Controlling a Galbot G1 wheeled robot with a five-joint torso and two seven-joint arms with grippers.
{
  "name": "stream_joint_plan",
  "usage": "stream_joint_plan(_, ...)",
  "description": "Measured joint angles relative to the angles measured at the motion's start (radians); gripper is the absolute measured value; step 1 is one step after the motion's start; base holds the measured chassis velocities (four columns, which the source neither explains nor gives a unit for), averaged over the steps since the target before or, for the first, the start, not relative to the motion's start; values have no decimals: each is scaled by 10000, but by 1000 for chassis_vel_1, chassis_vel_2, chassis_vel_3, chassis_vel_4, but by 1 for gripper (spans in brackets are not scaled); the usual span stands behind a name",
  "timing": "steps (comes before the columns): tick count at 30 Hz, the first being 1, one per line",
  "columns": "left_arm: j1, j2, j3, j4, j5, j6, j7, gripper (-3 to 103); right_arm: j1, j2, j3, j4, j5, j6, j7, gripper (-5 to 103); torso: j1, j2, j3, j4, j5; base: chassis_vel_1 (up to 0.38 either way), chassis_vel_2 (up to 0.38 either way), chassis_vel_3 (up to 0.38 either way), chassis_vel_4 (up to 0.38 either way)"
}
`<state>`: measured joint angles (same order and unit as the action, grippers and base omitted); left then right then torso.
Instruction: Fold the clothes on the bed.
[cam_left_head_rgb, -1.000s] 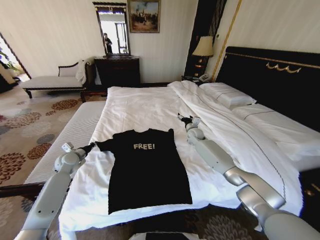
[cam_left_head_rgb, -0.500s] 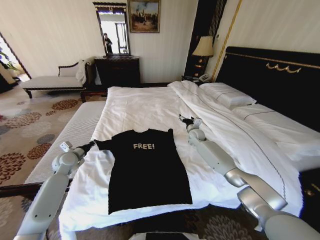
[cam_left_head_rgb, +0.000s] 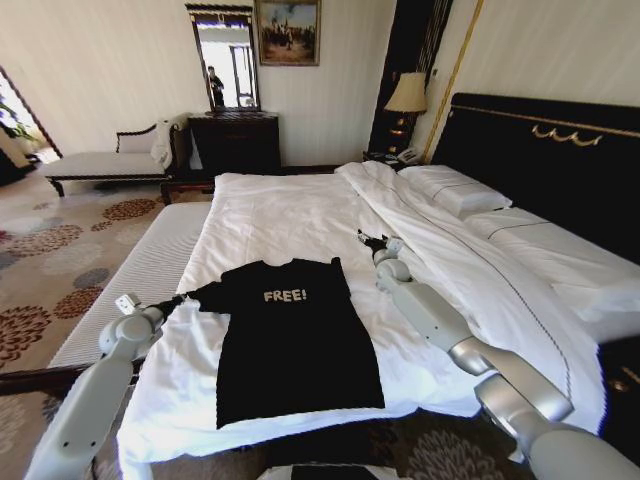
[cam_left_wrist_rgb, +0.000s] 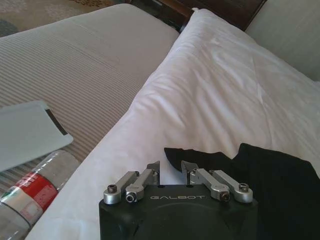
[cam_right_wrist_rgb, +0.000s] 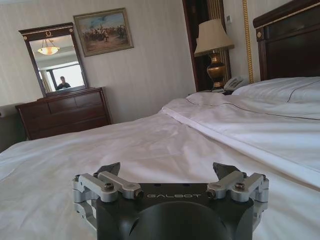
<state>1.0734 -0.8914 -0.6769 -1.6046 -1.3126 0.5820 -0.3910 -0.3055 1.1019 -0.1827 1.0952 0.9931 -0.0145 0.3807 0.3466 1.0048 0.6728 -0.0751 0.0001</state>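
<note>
Black T-shirt (cam_left_head_rgb: 293, 340) lay flat on the near part of the bed (cam_left_head_rgb: 290, 220), "FREE!" facing up. Left gripper (cam_left_wrist_rgb: 172, 171) sat at the shirt's left sleeve, jaws narrowed with the sleeve tip between them; couldn't tell if it was actually pinched. Right gripper (cam_right_wrist_rgb: 168, 172) hovered wide open over bare white duvet (cam_right_wrist_rgb: 165, 145), right of the shirt.

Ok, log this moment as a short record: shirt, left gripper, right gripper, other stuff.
shirt: black T-shirt lies flat on the bed, lettering up, hem toward the robot
left gripper: left gripper at the shirt's left sleeve, fingers narrowly apart on either side of the sleeve tip
right gripper: right gripper over bare white bedding beyond the shirt, open, holding nothing
other: plastic bottle on the striped bench beside the bed
</note>
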Motion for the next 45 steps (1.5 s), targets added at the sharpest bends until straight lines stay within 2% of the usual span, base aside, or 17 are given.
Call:
stream_joint_plan(1,143,80,-145,-53,-12,110,-64,31,-1,19,0,-11,-2,-45,48,100,0,0,0,-1,0,0,0,0,0)
stream_joint_plan(2,143,80,-145,-53,-12,110,-64,31,-1,19,0,-11,-2,-45,48,100,0,0,0,-1,0,0,0,0,0)
stream_joint_plan(4,319,128,-413,-91,-16,174,-130,42,-3,80,0,-36,-3,-72,96,100,0,0,0,1,-2,0,0,0,0)
stream_joint_plan(5,319,128,-413,-91,-16,174,-130,42,-3,80,0,-36,-3,-72,96,100,0,0,0,1,-2,0,0,0,0)
stream_joint_plan(7,340,121,-716,-191,-194,163,-159,53,-20,99,0,-32,-3,-81,108,100,0,1,0,1,-1,0,0,0,0)
stream_joint_plan(10,171,118,-881,-235,-499,53,-166,58,-47,97,0,-8,-3,-85,112,100,0,1,0,1,-1,0,0,0,0)
stream_joint_plan(14,-444,161,-785,-143,-776,-116,-153,80,-116,7,0,46,0,-148,138,100,0,0,0,-5,-2,0,0,0,0)
stream_joint_plan(18,-738,186,-825,-143,-874,-250,-118,85,-116,-101,-18,53,96,-382,205,100,1,0,1,-4,-2,0,0,0,0)
stream_joint_plan(19,-882,252,-915,-145,-951,-287,-110,90,-116,-186,-24,82,299,-617,247,100,1,0,2,-5,-2,0,0,0,0)
stream_joint_plan(21,-1055,600,-1163,-41,-921,-307,-106,98,-131,-482,-11,536,1762,-1376,332,100,2,0,1,-6,2,0,0,0,0)
stream_joint_plan(22,-1055,600,-1163,-41,-921,-307,-106,98,-131,-482,-11,536,1762,-1376,332,100,2,0,1,-6,2,0,0,0,0)
stream_joint_plan(24,-1016,957,-1387,156,-720,-294,-136,100,-259,-755,168,1141,3210,-2461,527,100,1,1,1,-2,-1,0,0,0,0)
stream_joint_plan(26,-878,1214,-1625,308,-621,-226,-208,100,-408,-874,374,1506,4118,-3265,735,100,0,1,0,0,-2,0,0,0,0)
stream_joint_plan(30,-626,1536,-2005,579,-473,-152,-351,100,-681,-812,640,1524,4689,-3811,1113,100,-1,1,1,3,-4,0,0,0,0)
stream_joint_plan(34,-319,1661,-2251,594,-482,-63,-501,100,-1022,-690,702,1451,4344,-3781,967,100,0,0,1,-3,-1,0,0,0,0)
stream_joint_plan(36,-87,1620,-2459,466,-535,30,-620,100,-1151,-518,649,1220,3855,-3415,568,100,1,1,0,-9,-2,0,0,0,0)
stream_joint_plan(45,217,1569,-2988,871,-544,62,-1007,100,-1200,100,580,662,3212,-2486,-623,100,1,1,1,3,-3,0,0,0,0)
